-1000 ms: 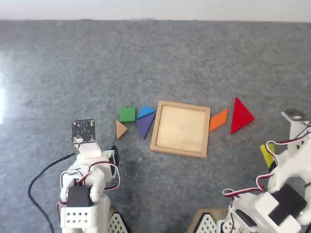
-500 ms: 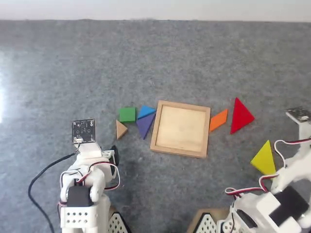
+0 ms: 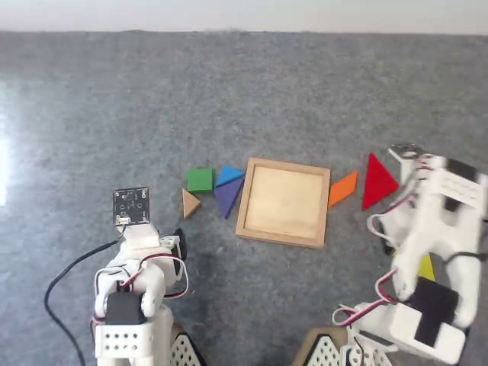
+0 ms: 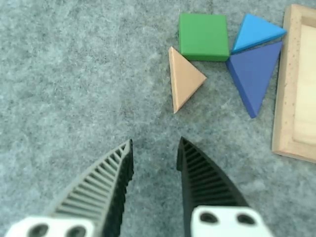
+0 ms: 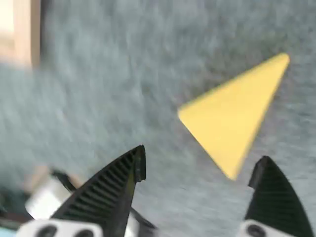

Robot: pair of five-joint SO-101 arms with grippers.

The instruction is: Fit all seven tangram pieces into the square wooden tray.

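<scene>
Left hand (image 4: 155,142): apart — above the bench (image 4: 59,74).
Right hand (image 5: 202,154): apart — over yellow triangle (image 5: 234,113).
Tray (image 3: 245,200): red triangle (image 3: 377,181) at 3 o'clock, tan triangle (image 3: 191,203) at 9 o'clock.

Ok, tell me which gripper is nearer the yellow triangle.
Right. The right gripper hovers open just short of the yellow triangle; the left gripper is on the other side of the tray, by the tan triangle.
</scene>
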